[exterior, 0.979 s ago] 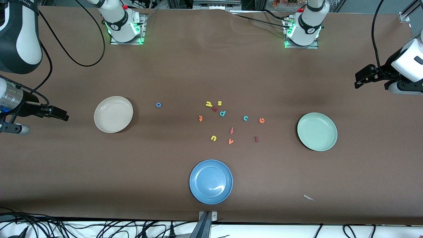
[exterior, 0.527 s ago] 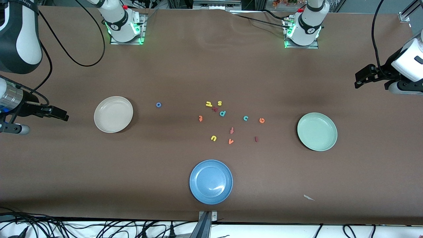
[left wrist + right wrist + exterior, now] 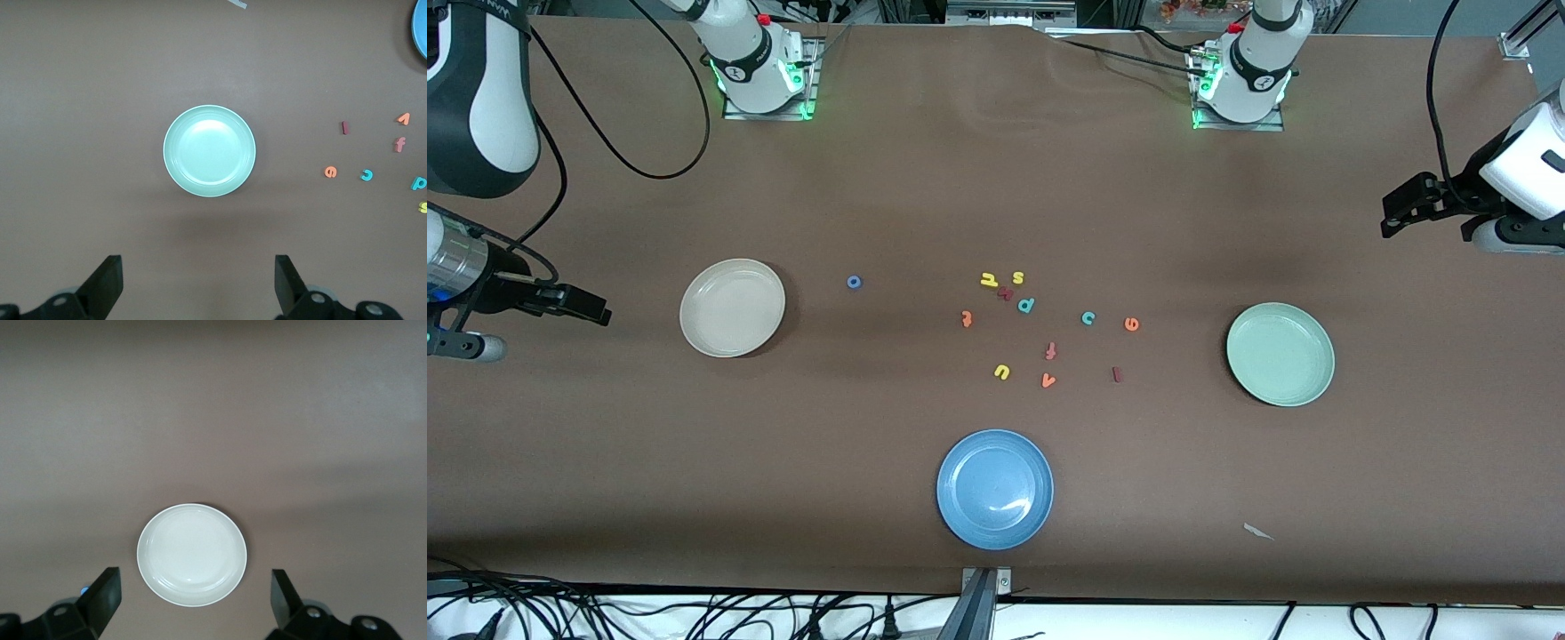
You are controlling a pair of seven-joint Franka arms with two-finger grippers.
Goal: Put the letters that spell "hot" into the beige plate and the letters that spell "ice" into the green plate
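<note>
Both tools stand wide open and empty: the left tool (image 3: 1396, 206) hangs at the left arm's end of the table, the right tool (image 3: 587, 305) at the right arm's end, beside the beige plate (image 3: 732, 308); both arms appear to wait. No letter is placed yet. The beige plate and the green plate (image 3: 1280, 354) are bare. The blue "o" (image 3: 854, 282) lies alone between the beige plate and the cluster at mid-table. The yellow "h" (image 3: 988, 279) sits close to the yellow "s" (image 3: 1018, 277) and a dark red piece, with the teal "p" (image 3: 1026, 305) just beside; the orange "t" (image 3: 966, 318) lies apart. The teal "c" (image 3: 1088, 317), orange "e" (image 3: 1131, 324) and dark red "i" (image 3: 1116, 374) lie toward the green plate. Risks, as judged: the letters are tiny and flat, so a pinch may slip or scrape the table; near the "h", fingers could nudge neighbours; the yellow "u" (image 3: 1001, 372) could be mistaken for the "h". The blue plate (image 3: 994, 488) near the front edge is a wrong target. Open room is ample around both plates and along all edges
</note>
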